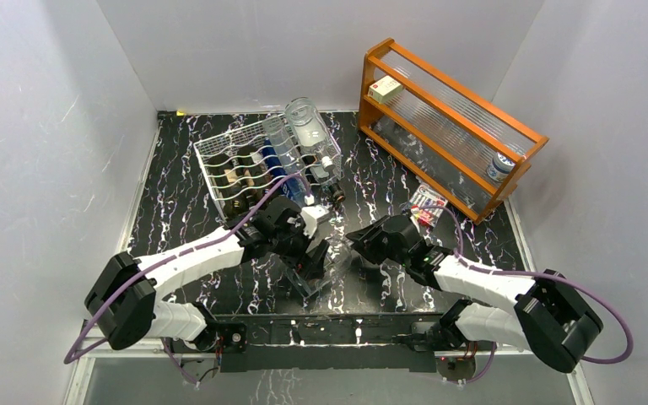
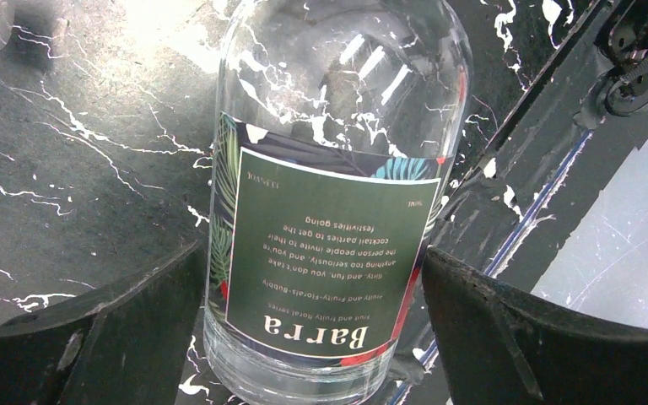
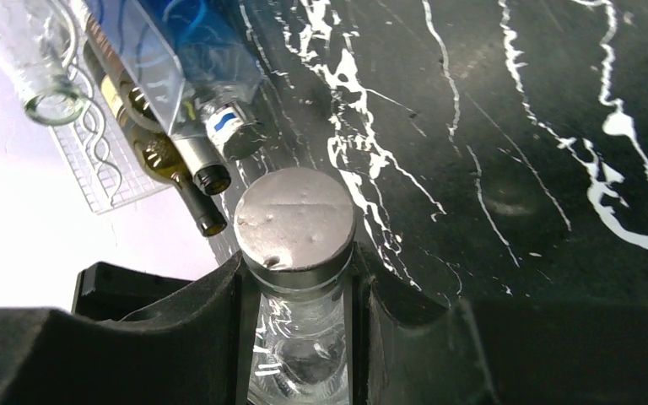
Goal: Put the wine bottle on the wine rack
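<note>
The wine bottle (image 1: 319, 268) is clear glass with a green "Barra" label (image 2: 329, 253) and a silver cap (image 3: 295, 218). It lies tilted low over the black marble table, between my two grippers. My left gripper (image 1: 304, 253) straddles its body, and both fingers are closing in on the glass. My right gripper (image 1: 358, 242) is shut on the neck just below the cap (image 3: 297, 270). The white wire wine rack (image 1: 217, 162) stands behind at centre-left and holds several bottles, whose necks show in the right wrist view (image 3: 194, 169).
An orange wooden shelf (image 1: 447, 126) with clear panels stands at the back right, holding a small box and a jar. A small red-and-white packet (image 1: 428, 205) lies in front of it. White walls enclose the table.
</note>
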Robot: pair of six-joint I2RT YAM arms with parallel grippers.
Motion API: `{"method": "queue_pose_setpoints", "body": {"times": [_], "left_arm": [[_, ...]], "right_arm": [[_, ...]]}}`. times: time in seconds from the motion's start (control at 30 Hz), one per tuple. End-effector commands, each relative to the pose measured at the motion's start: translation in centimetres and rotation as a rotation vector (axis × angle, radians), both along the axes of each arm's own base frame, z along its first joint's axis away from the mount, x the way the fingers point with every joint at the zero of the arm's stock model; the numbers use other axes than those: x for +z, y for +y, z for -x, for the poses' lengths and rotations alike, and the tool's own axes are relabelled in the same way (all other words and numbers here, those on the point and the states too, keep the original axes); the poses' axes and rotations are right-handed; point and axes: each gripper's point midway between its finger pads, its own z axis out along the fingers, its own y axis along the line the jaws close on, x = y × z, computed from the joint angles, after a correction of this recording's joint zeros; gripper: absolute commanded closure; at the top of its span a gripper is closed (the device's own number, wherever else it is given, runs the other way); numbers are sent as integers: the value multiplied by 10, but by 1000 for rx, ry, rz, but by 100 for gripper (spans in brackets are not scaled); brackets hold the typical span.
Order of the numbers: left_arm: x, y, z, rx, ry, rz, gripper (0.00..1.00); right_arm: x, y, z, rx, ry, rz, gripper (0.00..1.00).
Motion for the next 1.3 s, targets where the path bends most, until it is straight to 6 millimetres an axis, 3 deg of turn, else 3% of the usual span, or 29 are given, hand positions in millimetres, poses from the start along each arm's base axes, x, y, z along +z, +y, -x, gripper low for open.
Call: {"method": "queue_pose_setpoints", "body": {"times": [0.0,0.4,0.83,0.97,1.1,1.27], "left_arm": [[-9,12,-7,19,-25,-75,10],[-29,21,-14,10,-36,-176,24],[-38,30,-23,26,-40,-268,29],[-38,32,-23,27,-45,-279,30],[-37,34,-27,29,-64,-293,31],[-36,39,-32,35,-91,-321,32]], "right_arm": [[23,15,-6,-79,83,-191,99],[-13,11,3,-135,240,-188,85],[-22,-1,15,-133,271,-120,31],[-16,-15,15,-137,219,-51,25],[6,-31,9,-115,74,56,24],[56,-41,-6,80,-291,287,30]]}}
